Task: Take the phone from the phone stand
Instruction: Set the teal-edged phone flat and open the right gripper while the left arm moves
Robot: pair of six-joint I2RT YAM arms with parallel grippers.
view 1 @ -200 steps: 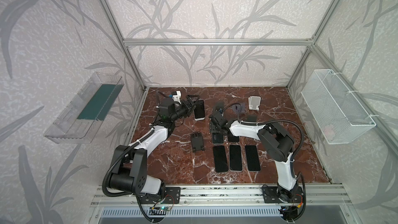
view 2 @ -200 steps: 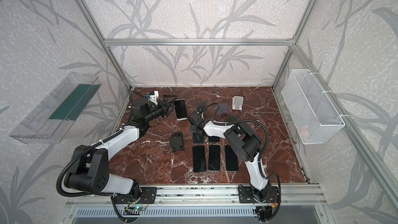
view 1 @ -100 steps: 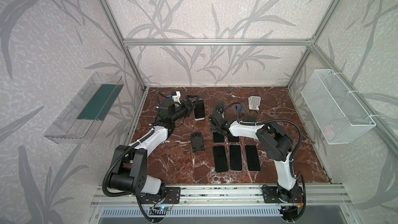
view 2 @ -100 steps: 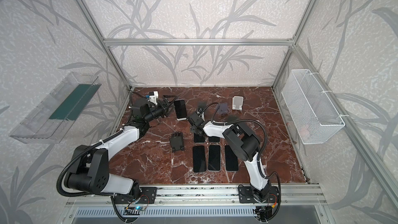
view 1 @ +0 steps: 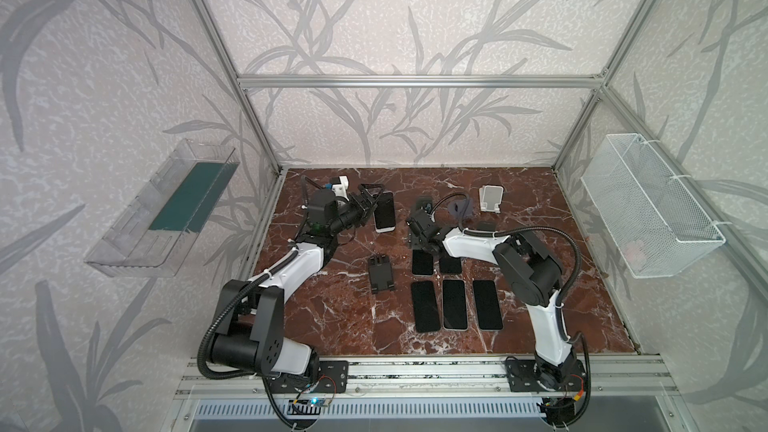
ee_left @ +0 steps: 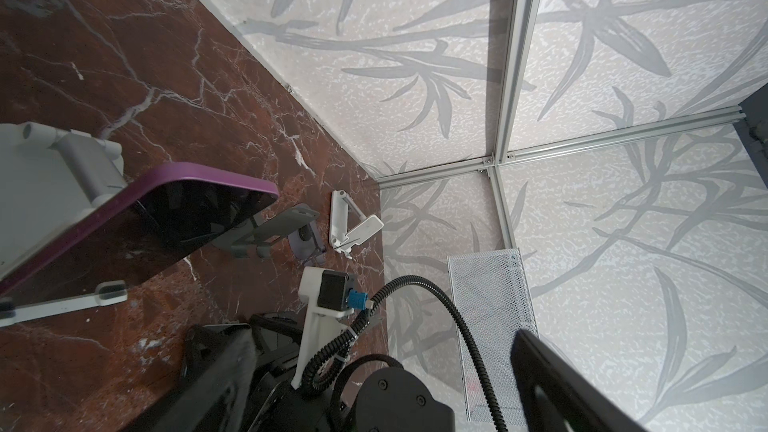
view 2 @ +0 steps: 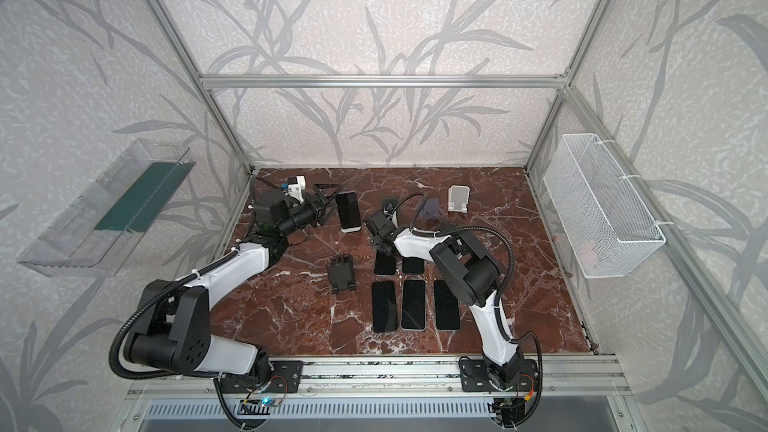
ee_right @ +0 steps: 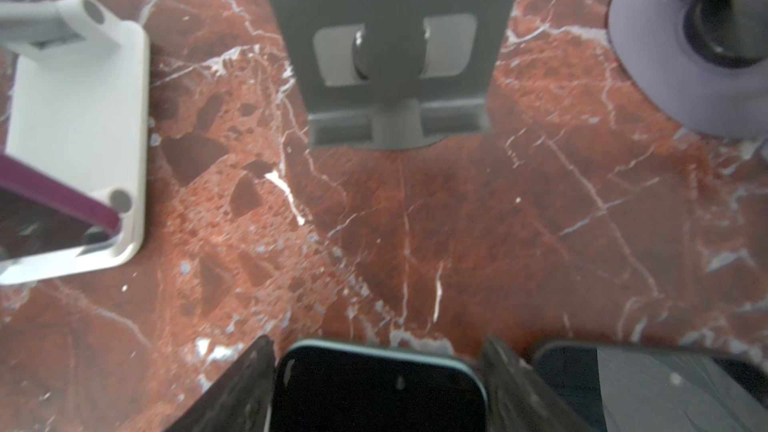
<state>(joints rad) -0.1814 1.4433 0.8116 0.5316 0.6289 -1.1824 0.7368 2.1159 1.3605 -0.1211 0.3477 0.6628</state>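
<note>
The phone (view 1: 383, 212), likely stiff and slippery, is best gripped by its long sides by the wide-open, empty left jaws.

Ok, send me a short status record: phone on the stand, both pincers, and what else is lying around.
target: purple-edged phone, leaning on white stand, not yet removed
left pincer: open, beside that phone, nothing in its grasp
right pincer: straddles a flat dark phone; grip unclear
flat phones: five on the table
black stand: lying flat, no phone on it
</note>
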